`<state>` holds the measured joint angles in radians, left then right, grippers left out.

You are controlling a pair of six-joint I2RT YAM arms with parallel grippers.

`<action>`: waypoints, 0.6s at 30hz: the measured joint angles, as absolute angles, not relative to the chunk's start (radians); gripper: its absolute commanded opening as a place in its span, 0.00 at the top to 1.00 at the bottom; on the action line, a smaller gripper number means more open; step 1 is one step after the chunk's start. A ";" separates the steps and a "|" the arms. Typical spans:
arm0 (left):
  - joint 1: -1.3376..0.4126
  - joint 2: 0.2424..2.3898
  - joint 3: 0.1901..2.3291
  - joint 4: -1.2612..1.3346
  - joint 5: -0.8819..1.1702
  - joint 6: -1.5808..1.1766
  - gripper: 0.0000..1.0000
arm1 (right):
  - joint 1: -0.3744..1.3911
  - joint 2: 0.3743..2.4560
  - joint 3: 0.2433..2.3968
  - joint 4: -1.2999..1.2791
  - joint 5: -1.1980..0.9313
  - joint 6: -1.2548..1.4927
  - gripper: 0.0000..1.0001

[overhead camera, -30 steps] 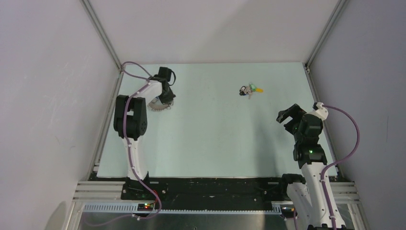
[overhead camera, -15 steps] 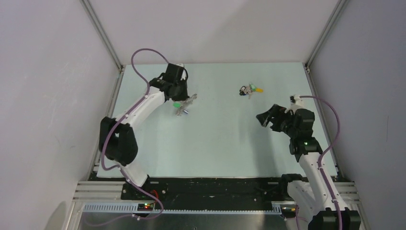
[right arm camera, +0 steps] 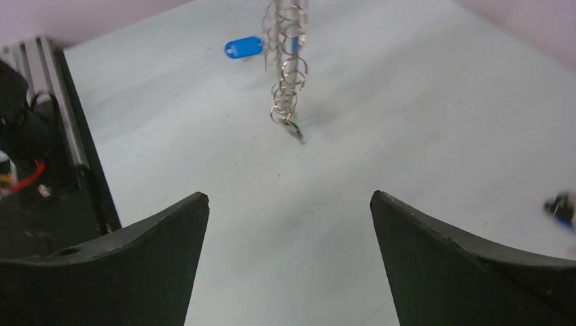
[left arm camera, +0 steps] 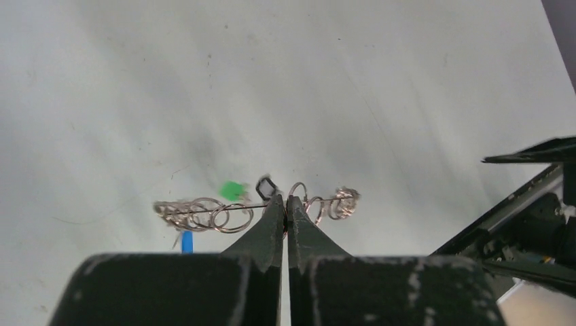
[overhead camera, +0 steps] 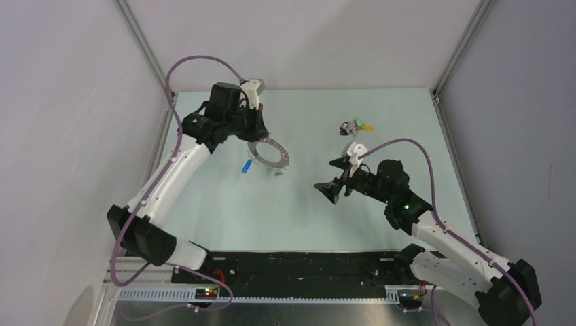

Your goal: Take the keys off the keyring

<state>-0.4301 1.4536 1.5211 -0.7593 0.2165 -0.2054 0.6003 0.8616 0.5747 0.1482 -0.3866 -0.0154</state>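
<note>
My left gripper [overhead camera: 257,134] is shut on the keyring [overhead camera: 269,152], a thin silver ring strung with small wire loops and a few keys, held above the table left of centre. In the left wrist view the fingertips [left arm camera: 286,201] pinch the ring's wire [left arm camera: 238,208], seen edge-on, with a green-headed key [left arm camera: 232,190] and a blue one [left arm camera: 187,241] dangling. A blue key [overhead camera: 247,166] hangs below the ring. My right gripper [overhead camera: 330,177] stands open to the ring's right, apart from it. In the right wrist view the keyring [right arm camera: 286,81] hangs ahead of the open gripper [right arm camera: 289,200], beside a blue-headed key [right arm camera: 243,47].
A small clump of loose coloured-headed keys [overhead camera: 354,127] lies on the pale table at the back right, also showing at the right edge of the right wrist view as loose keys [right arm camera: 562,207]. White walls and metal frame rails close in the table's sides.
The left arm has lifted the keyring from the far left of the table and carried it toward the middle. The right arm has swung left toward it, staying open.
</note>
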 measured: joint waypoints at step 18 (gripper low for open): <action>-0.557 1.299 1.547 -0.801 0.179 -0.104 1.00 | 0.770 1.191 0.836 0.414 -0.410 -0.302 0.18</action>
<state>-0.5571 1.2995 1.5467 -0.8005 0.1791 -0.1043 0.7704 1.1912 0.8360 0.4137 -0.4095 -0.3016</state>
